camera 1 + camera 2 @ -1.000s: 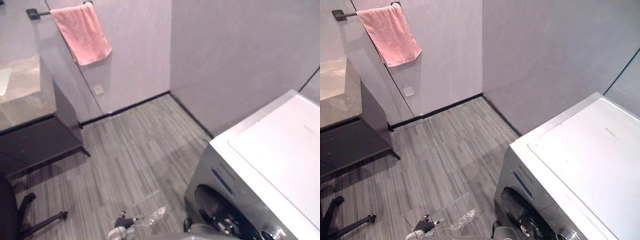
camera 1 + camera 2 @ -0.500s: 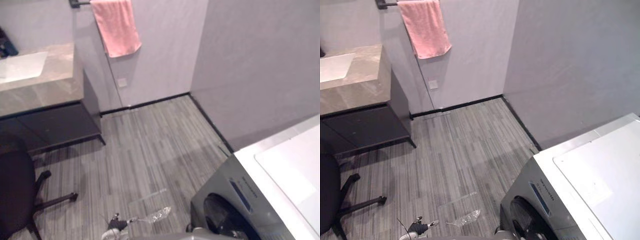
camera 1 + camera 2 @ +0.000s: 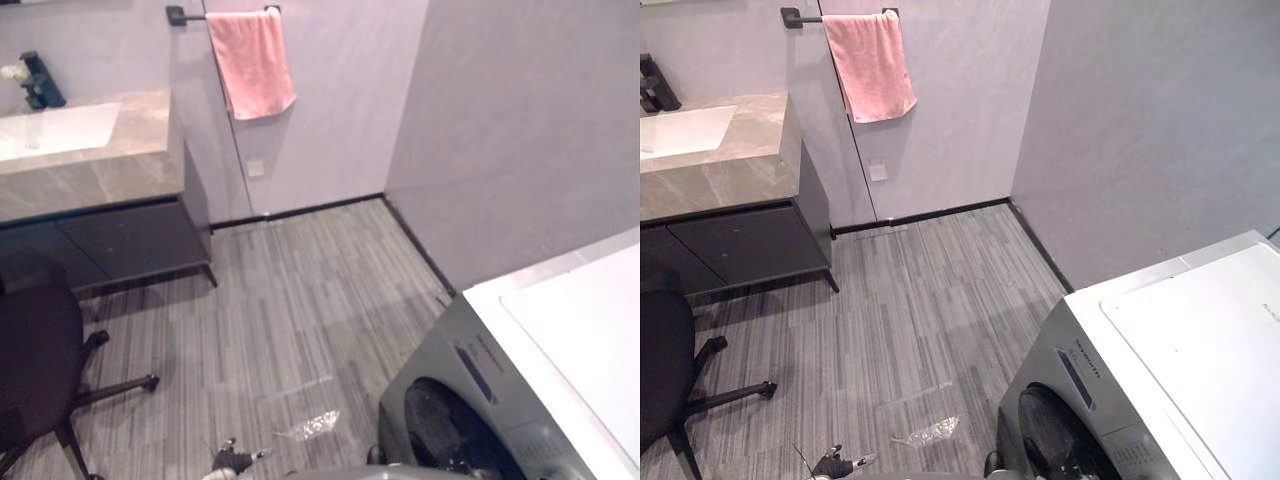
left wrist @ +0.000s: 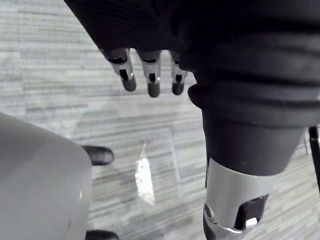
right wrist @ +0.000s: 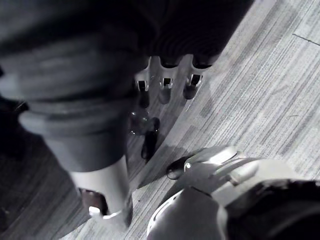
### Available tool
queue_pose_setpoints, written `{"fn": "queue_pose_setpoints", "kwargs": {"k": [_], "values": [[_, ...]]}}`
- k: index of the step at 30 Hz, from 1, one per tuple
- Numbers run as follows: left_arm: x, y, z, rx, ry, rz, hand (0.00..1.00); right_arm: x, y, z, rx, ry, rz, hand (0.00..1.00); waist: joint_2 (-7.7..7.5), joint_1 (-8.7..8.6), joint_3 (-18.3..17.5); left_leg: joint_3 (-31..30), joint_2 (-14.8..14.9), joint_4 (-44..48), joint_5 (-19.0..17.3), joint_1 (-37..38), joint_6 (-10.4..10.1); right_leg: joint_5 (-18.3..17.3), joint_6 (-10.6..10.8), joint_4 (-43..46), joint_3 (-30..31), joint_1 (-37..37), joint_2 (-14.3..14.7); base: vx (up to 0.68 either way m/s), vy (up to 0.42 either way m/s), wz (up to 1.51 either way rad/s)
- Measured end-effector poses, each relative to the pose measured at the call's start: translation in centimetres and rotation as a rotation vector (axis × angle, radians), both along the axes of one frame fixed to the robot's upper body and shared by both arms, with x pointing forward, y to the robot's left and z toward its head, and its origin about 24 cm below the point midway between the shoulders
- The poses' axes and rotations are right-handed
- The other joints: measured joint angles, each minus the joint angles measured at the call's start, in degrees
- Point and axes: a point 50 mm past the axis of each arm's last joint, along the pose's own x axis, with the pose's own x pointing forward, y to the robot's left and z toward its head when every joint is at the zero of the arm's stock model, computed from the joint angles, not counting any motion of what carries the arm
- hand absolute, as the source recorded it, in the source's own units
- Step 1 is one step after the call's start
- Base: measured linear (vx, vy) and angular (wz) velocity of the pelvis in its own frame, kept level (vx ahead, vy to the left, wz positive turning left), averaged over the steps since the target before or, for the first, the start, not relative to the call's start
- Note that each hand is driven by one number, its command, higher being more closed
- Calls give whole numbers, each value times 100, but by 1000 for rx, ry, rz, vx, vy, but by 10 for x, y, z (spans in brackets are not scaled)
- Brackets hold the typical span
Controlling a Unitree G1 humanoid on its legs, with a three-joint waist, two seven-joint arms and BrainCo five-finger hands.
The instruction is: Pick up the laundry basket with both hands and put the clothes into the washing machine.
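Note:
The washing machine (image 3: pixel 545 365) stands at the lower right, white on top with a grey front and a dark round door (image 3: pixel 440 430) facing the floor space. My left hand (image 4: pixel 151 80) hangs over the striped floor in the left wrist view, fingers relaxed and holding nothing. My right hand (image 5: pixel 165 85) hangs the same way in the right wrist view, fingers straight, thumb apart, nothing in it.
A pink towel (image 3: pixel 252 60) hangs on a wall bar at the back. A stone vanity counter (image 3: pixel 120 165) with a white sink is at the left, and a black office chair (image 3: pixel 35 350) stands before it. A clear plastic wrapper (image 3: pixel 308 427) lies on the floor.
The whole picture has shifted, so the camera has turned left: the vanity, sink and chair have come into view and the washing machine sits further right. Nothing in the room moved.

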Motion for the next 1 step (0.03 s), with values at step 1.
{"fn": "queue_pose_setpoints", "kwargs": {"k": [1], "values": [[0, 0, 0, -1, 0, 2, 0, 0, 0, 0, 2, 1, 1, 0, 0, 1, -4, 5, 12, -5, 7, 6, -11, 7, 1, -50, 8, 27, 20, 0, 0, 0]]}}
